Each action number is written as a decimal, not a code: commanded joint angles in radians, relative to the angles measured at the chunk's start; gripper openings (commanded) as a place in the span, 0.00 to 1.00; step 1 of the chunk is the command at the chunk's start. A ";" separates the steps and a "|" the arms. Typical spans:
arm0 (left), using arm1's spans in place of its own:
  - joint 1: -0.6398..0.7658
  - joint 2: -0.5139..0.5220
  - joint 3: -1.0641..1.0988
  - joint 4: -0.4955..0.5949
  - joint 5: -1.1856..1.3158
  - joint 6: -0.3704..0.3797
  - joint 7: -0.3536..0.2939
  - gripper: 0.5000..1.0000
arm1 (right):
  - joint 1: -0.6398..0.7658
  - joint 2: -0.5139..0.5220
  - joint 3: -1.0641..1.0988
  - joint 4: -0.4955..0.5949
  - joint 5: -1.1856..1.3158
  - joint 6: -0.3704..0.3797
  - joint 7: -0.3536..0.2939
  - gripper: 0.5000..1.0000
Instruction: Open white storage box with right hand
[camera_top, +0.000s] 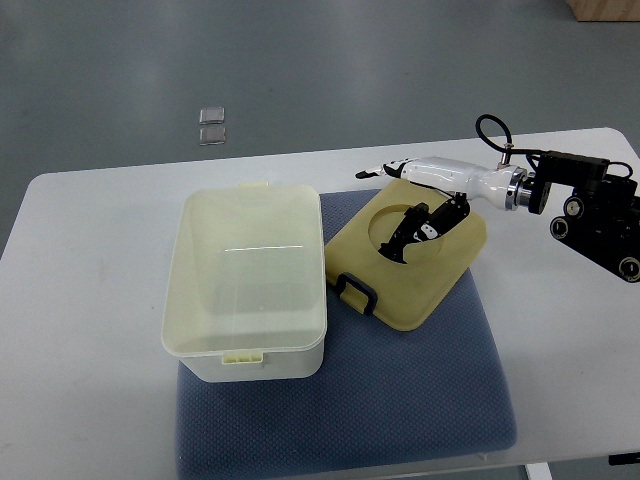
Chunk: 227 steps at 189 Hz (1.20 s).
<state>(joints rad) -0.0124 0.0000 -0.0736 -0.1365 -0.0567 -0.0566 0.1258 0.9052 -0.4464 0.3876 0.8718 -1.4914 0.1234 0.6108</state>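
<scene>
Cream lid lies off the box, at three o'clock; my right hand is open over its round cutout.

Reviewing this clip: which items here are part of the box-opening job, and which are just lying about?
Part of the job:
- storage box, open and empty
- lid, off and lying right of the box
- right hand, over the lid

Just lying about:
- blue mat under the box
- two clear squares on the floor beyond the table

Robot lab: bare white table on plain grey floor
</scene>
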 joint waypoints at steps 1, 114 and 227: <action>0.000 0.000 0.000 0.000 0.000 0.000 0.000 1.00 | 0.004 -0.001 0.005 0.001 0.056 -0.001 0.000 0.84; 0.000 0.000 0.000 0.000 0.000 0.000 0.000 1.00 | -0.008 0.048 0.074 -0.125 1.014 0.071 0.000 0.84; 0.002 0.000 0.000 -0.014 0.002 0.000 0.000 1.00 | -0.095 0.143 0.080 -0.263 1.461 0.177 -0.108 0.85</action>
<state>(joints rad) -0.0119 0.0000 -0.0730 -0.1482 -0.0565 -0.0569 0.1258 0.8206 -0.3193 0.4624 0.6286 -0.0326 0.2865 0.4909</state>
